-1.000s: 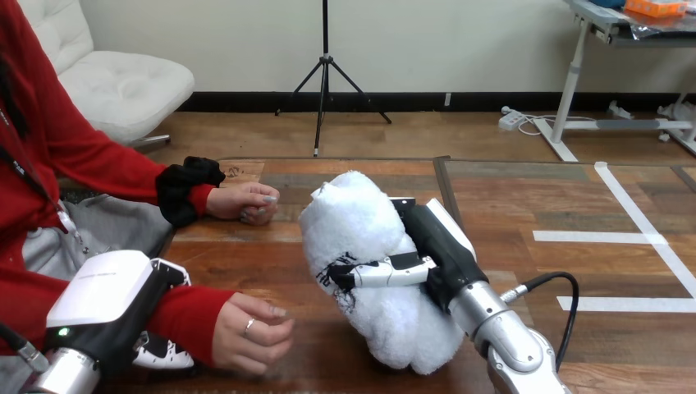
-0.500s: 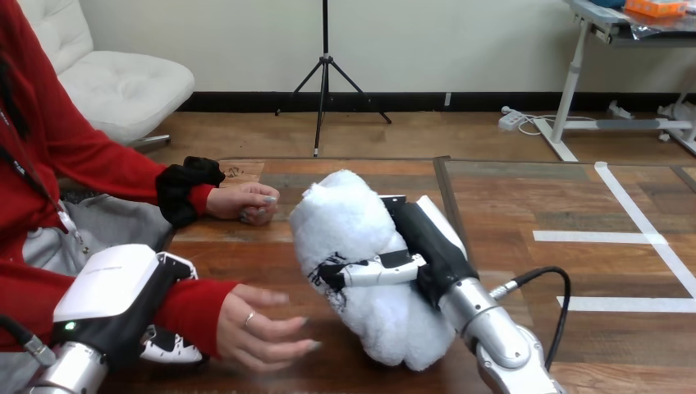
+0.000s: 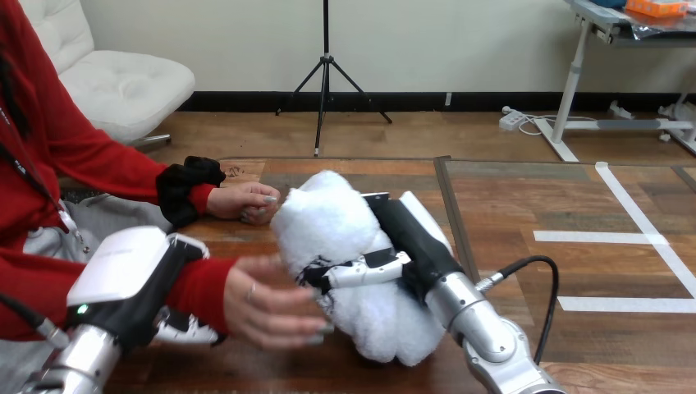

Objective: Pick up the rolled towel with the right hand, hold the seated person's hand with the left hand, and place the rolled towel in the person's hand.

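The right hand's [image 3: 414,238] fingers [image 3: 361,269] are wrapping round the towel's [image 3: 328,222] middle and clamping it, the palm pressing against the towel's right side. The towel is a fat white roll. Its long axis is running away from the robot, the far end pointing up and a little left, the near end pointing down toward the table [image 3: 509,197]. I cannot tell whether that near end is touching the wood.

Just left of the towel, the person's near hand [image 3: 271,304] is lying open, its fingertips touching the towel's lower left side. Further left of the towel, the left hand [image 3: 131,279] is holding the person's wrist: its white back is sitting over the red sleeve and its fingers [image 3: 185,328] are curling under it.

Beyond the towel's far end, to the left, the person's far hand [image 3: 242,201] is resting on the table in a loose fist, close to the towel.

The table is dark wooden planking, with white tape lines lying well to the towel's right.
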You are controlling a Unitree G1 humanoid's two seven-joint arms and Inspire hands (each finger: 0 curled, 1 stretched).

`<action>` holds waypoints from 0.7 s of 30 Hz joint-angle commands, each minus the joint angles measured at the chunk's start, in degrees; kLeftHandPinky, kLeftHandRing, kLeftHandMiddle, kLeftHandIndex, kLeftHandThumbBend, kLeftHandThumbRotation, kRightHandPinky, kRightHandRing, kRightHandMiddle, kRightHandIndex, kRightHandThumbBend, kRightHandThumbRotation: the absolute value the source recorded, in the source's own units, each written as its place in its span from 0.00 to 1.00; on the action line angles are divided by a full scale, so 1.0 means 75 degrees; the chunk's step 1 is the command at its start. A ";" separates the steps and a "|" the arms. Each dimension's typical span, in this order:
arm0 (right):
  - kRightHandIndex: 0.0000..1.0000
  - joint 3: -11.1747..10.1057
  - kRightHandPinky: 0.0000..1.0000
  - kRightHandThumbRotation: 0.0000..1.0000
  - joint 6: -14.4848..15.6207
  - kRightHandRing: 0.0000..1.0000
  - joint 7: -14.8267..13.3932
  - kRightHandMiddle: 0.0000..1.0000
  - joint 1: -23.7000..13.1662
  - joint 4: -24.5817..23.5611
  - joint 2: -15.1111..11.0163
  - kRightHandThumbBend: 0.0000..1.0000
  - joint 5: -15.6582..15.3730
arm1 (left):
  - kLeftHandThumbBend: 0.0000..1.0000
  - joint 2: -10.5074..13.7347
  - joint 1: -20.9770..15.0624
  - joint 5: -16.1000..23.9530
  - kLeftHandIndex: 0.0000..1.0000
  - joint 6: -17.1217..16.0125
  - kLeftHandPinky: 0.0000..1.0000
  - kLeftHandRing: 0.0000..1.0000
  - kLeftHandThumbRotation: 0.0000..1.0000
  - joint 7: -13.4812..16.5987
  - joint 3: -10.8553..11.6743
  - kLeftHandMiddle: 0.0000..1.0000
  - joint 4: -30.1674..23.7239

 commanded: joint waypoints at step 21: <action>0.40 0.0610 0.15 0.00 -0.0796 0.22 -0.0098 0.32 -0.0003 -0.1599 0.0599 0.85 0.0006 | 0.86 -0.0428 -0.2055 -0.0138 0.40 -0.0637 0.32 0.34 0.00 0.0193 -0.0235 0.38 -0.0377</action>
